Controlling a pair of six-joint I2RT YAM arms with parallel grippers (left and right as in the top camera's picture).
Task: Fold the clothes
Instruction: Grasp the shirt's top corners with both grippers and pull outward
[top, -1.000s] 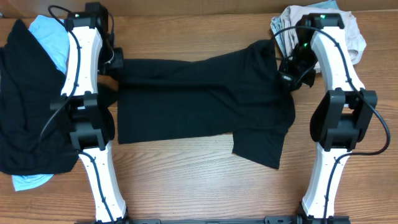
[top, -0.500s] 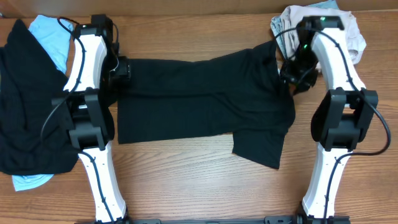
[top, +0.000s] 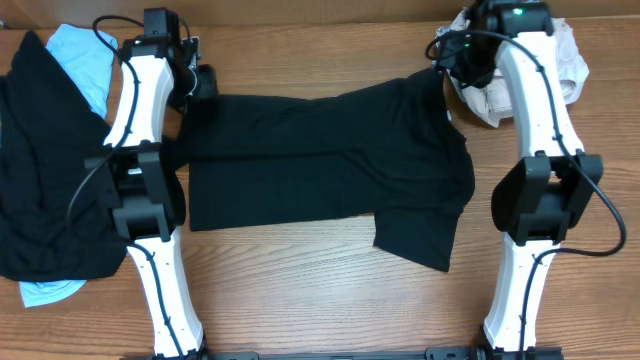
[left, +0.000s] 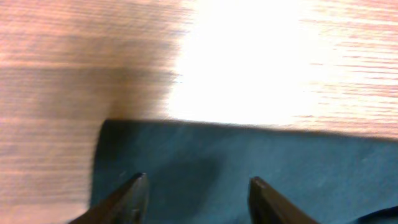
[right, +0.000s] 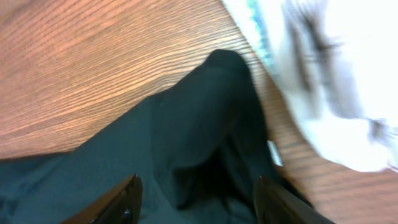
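Black shirt (top: 330, 160) lies mid-frame, my left pincer (left: 198, 184) and right pincer (right: 196, 182) both released and empty; its skewed lower-right flap (top: 415, 238) could bunch any fold if unsmoothed.

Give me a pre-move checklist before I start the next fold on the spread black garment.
1. Left claw open, nothing in it: ok.
2. Right claw open, nothing in it: ok.
3. Black garment spread on the table: ok.
4. Its edges even: not ok, a flap juts out at the near right.
5. Apart from the beige pile: cannot tell, its far right corner lies close beside it.
6. Apart from the black pile: cannot tell, the left arm hides the gap.
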